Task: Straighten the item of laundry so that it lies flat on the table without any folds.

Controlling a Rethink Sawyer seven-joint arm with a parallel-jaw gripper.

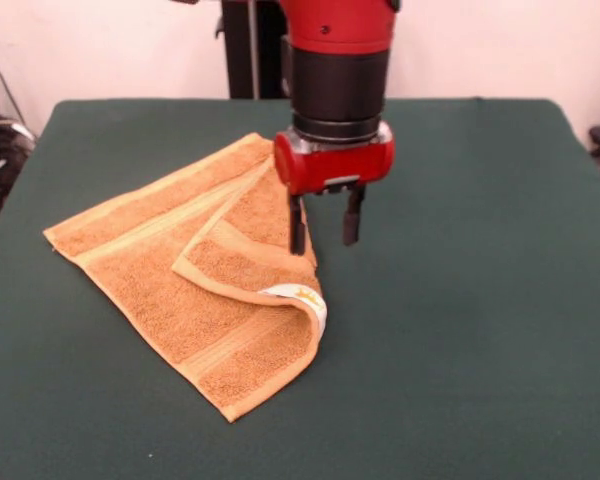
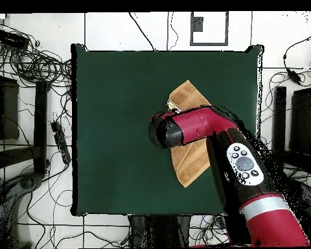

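We note the orange-tan hand towel point(image 1: 185, 290) on the green table point(image 1: 480, 300), one corner flap folded over itself. Gripper point(image 1: 326, 232) hovers beside that flap, jaws released, empty. Next, we judge: move over the towel, descend, pinch the flap's edge.

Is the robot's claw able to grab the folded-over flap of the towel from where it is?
Not yet; it must first move over the flap. The open gripper hangs just beside the towel, by the flap's edge, with nothing between them.

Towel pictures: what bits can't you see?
- Overhead view: much of the towel hides under the red arm; the tool is hidden too.
- Front view: the towel's folded-over flap covers what lies beneath.
- Front view: white label print too small to read.
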